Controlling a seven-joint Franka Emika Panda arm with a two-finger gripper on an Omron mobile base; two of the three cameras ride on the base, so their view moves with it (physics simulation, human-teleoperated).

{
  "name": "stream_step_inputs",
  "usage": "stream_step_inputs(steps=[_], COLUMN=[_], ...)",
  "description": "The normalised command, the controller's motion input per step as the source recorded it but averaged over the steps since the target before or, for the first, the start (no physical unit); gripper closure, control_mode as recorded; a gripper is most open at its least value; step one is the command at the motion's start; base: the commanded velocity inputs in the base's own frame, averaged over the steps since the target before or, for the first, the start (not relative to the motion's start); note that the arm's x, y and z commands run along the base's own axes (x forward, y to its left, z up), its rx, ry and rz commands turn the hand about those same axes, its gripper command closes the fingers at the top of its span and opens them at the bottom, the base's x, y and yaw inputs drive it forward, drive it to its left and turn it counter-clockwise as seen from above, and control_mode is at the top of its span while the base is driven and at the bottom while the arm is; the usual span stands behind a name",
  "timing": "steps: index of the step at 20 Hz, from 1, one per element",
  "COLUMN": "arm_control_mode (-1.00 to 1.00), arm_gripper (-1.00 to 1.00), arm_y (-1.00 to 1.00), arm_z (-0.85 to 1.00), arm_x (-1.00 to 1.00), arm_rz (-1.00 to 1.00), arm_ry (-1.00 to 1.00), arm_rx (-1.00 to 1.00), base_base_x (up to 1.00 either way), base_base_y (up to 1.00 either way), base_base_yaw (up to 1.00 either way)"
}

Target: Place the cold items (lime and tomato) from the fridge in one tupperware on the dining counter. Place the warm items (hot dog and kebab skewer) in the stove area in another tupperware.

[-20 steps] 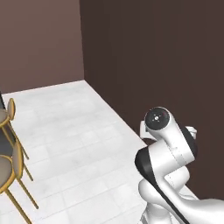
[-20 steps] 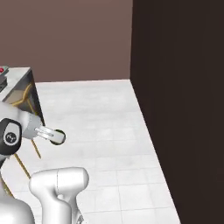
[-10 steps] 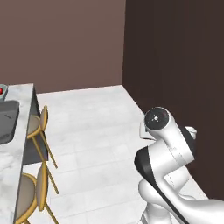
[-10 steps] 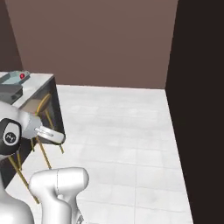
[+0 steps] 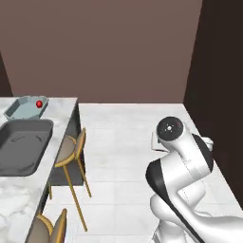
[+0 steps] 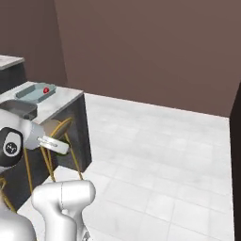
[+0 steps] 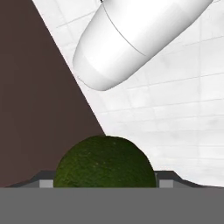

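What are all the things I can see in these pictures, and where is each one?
lime: one, dark green, between the finger tips in the hand view
tupperware: one, pale blue-grey, far end of the counter
tomato: one, red, inside the tupperware
sink: one, dark grey, set into the counter
counter: one, white marble top, left side
stools: two, golden, beside the counter
floor: white tiles
walls: brown
arm: one, white, dark joints
gripper: one, closed on the lime
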Motion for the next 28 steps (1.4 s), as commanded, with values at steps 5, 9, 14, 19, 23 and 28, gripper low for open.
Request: stream_step_inputs(steps=[5, 9, 14, 19, 23, 28], arm_control_mode=[1.0, 1.0, 1.0, 1.0, 1.0, 1.0], arm_gripper=[1.0, 1.0, 1.0, 1.0, 1.0, 1.0], arm_y=[0.0, 0.0, 0.0, 0.0, 0.0, 0.0], arm_z=[0.0, 0.0, 0.0, 0.0, 0.0, 0.0], arm_x=[0.0, 0.0, 0.0, 0.0, 0.0, 0.0], arm_rz=[0.0, 0.0, 0.0, 0.0, 0.0, 0.0], arm_ry=[0.0, 0.0, 0.0, 0.0, 0.0, 0.0], arm_rx=[0.0, 0.0, 0.0, 0.0, 0.0, 0.0], base_base_x=[0.99, 0.83, 0.57, 0.46, 0.57, 0.64], base_base_y=[-0.52, -0.49, -0.52, -0.56, -0.61, -0.47], base_base_yaw=[0.42, 0.46, 0.5, 0.51, 0.48, 0.47])
